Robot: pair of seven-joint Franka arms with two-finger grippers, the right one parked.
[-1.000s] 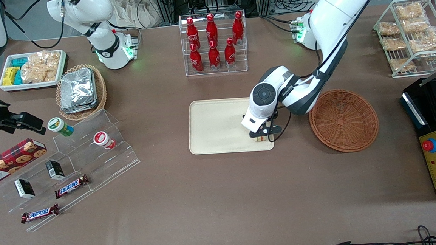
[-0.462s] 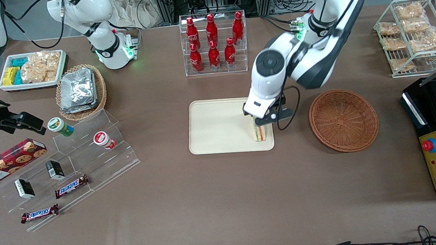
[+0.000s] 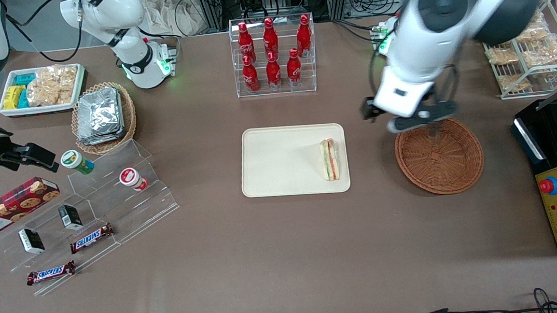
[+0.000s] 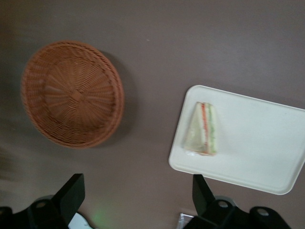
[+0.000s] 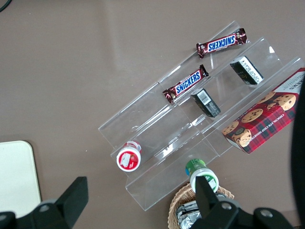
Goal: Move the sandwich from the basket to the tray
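While the sandwich (image 3: 329, 159) lies flat on the tray (image 3: 279, 161), close to the tray's edge nearest the basket (image 3: 439, 153), my gripper (image 3: 409, 119) hangs high over the table with nothing in it. My fingers are spread wide; the left wrist view shows both dark fingers (image 4: 70, 194) set well apart, and between them only bare table, the basket (image 4: 71, 94) and the tray (image 4: 267, 143) far below.

I judge the task's own work finished: the basket is empty and the sandwich (image 4: 202, 129) rests wholly inside the tray's low rim, its green and pink-red layers showing on its edge.

What any coming move turns on is where that wedge lies from me. I am above the basket's rim farthest from the front camera, so the sandwich sits away from me toward the parked arm's end of the table, and a little nearer the front camera than I am. Its long axis runs toward and away from that camera, along the tray's short side, with the narrow point nearer the camera and the broad end farther from it.

I am well apart from it, both sideways and in height. My guess is that nothing calls me down again; pulling clear seems all that remains.
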